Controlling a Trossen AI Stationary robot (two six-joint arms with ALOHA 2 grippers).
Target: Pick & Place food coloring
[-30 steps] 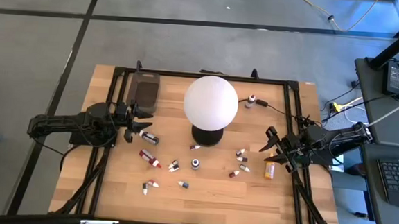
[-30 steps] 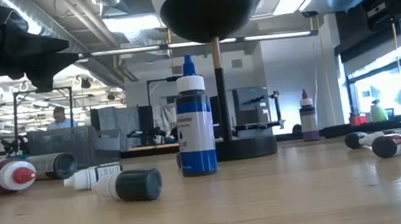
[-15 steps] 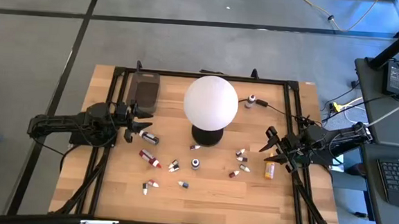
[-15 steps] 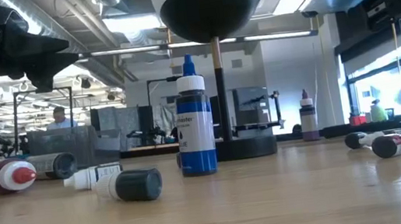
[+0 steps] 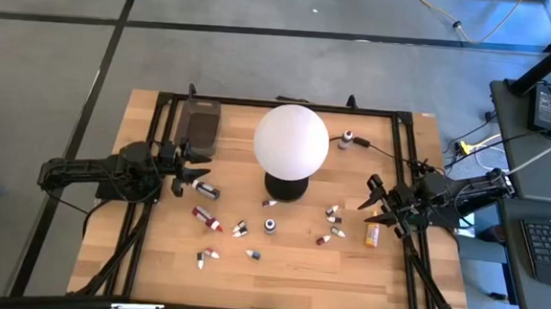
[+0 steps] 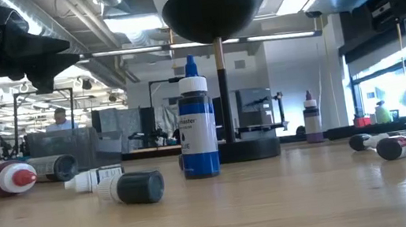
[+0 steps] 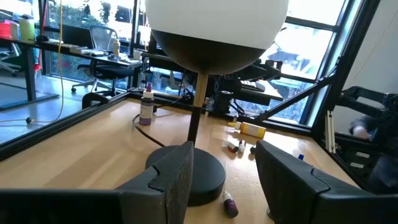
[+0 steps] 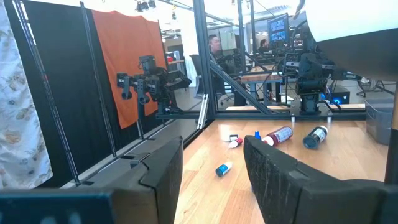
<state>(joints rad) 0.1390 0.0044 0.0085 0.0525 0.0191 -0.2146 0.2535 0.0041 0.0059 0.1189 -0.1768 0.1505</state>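
Observation:
Several small food coloring bottles lie on their sides across the wooden table. Among them are a red one (image 5: pixel 207 217), a dark one (image 5: pixel 204 188) and a cluster (image 5: pixel 332 225) on the right. An orange bottle (image 5: pixel 373 234) lies near my right gripper (image 5: pixel 369 201). A blue bottle (image 6: pixel 195 122) stands upright at the table's middle, and another bottle (image 5: pixel 346 139) stands at the far right. My left gripper (image 5: pixel 194 166) hovers at the left edge, level and open. My right gripper is also open, with nothing between its fingers (image 8: pixel 163 167).
A big white globe lamp (image 5: pixel 291 140) on a dark round base (image 5: pixel 286 187) stands at the table's middle, toward the far edge. A dark grey tray (image 5: pixel 199 126) sits at the far left. A black frame (image 5: pixel 288 105) rims the table. Bare wood lies along the near edge.

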